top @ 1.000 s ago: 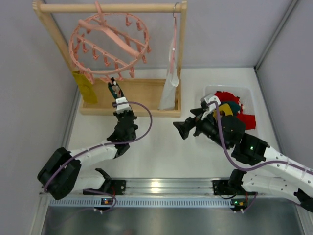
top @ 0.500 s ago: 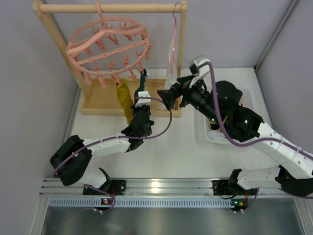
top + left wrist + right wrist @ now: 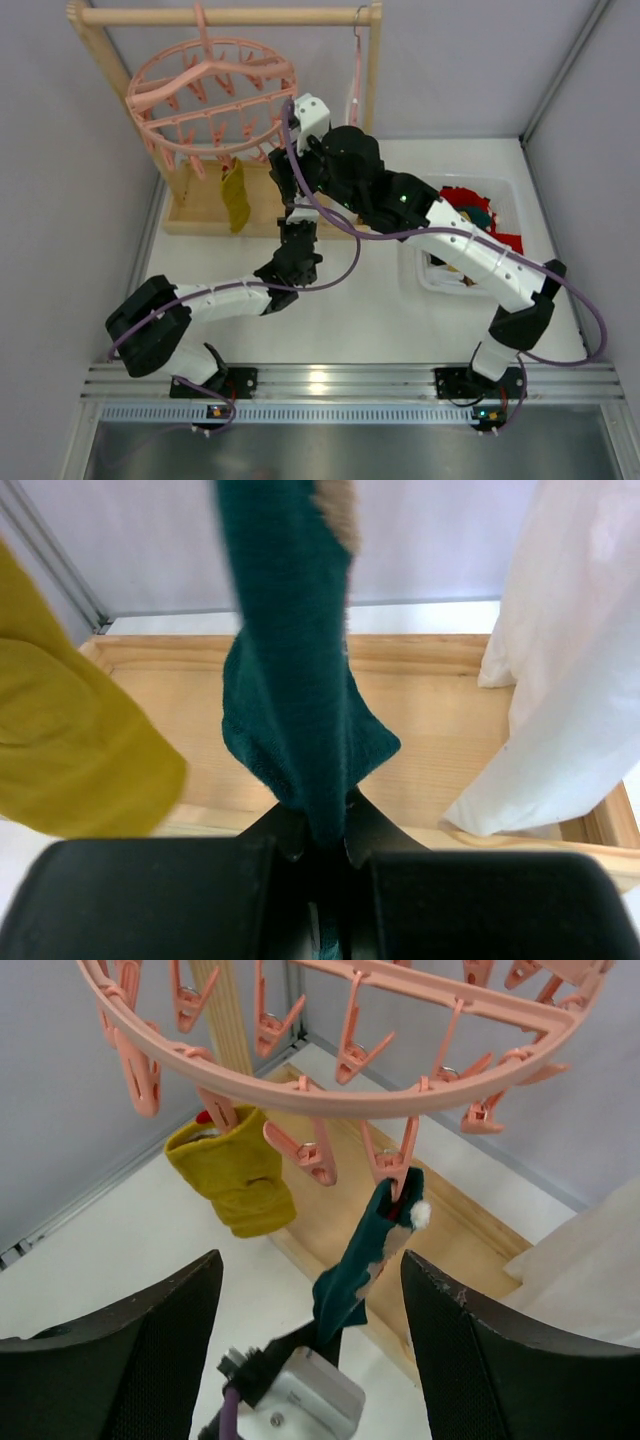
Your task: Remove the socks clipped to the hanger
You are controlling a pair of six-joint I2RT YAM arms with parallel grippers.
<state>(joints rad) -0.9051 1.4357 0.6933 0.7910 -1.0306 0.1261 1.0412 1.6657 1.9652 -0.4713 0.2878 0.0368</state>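
The pink hanger ring [image 3: 210, 100] hangs from the wooden rack, and its pegs show in the right wrist view [image 3: 330, 1100]. A dark teal sock [image 3: 365, 1250] hangs from one peg [image 3: 395, 1170]. My left gripper [image 3: 320, 840] is shut on the sock's lower end [image 3: 290, 710], which the right wrist view also shows [image 3: 300, 1380]. A mustard sock [image 3: 235, 1175] hangs from another peg and also shows from above [image 3: 235, 195]. My right gripper [image 3: 310, 1270] is open just under the ring, still short of the teal sock. From above, the right arm hides the teal sock.
A white bin [image 3: 505, 188] at the right holds red, mustard and teal socks [image 3: 470, 200]. The wooden rack [image 3: 225, 15] stands on its base board [image 3: 430, 710]. A white cloth [image 3: 570, 680] hangs to the right of the teal sock. Grey walls stand close on both sides.
My right arm has swung from the bin across to the hanger ring. My left gripper has moved right with the teal sock. The ring has turned, carrying the mustard sock right.
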